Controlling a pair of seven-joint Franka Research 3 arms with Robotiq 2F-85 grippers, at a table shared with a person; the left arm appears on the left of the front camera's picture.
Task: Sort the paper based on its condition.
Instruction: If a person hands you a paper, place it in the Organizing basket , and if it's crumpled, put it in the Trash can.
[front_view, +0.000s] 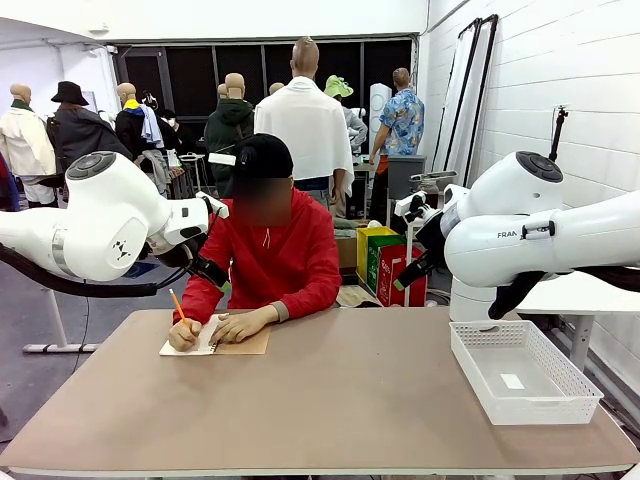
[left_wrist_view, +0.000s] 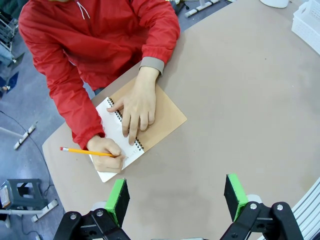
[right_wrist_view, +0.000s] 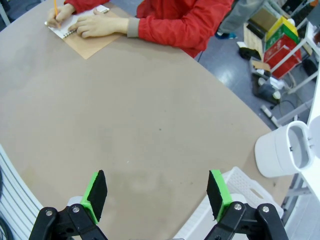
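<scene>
Released and empty, the left gripper (left_wrist_view: 175, 192) hovers near the notebook page (left_wrist_view: 117, 132), the right gripper (right_wrist_view: 157, 187) well apart.

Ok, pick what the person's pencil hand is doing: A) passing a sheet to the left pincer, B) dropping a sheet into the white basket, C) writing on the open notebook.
C: the hand holds the pencil tip down on the open spiral notebook, well apart from the basket.
</scene>
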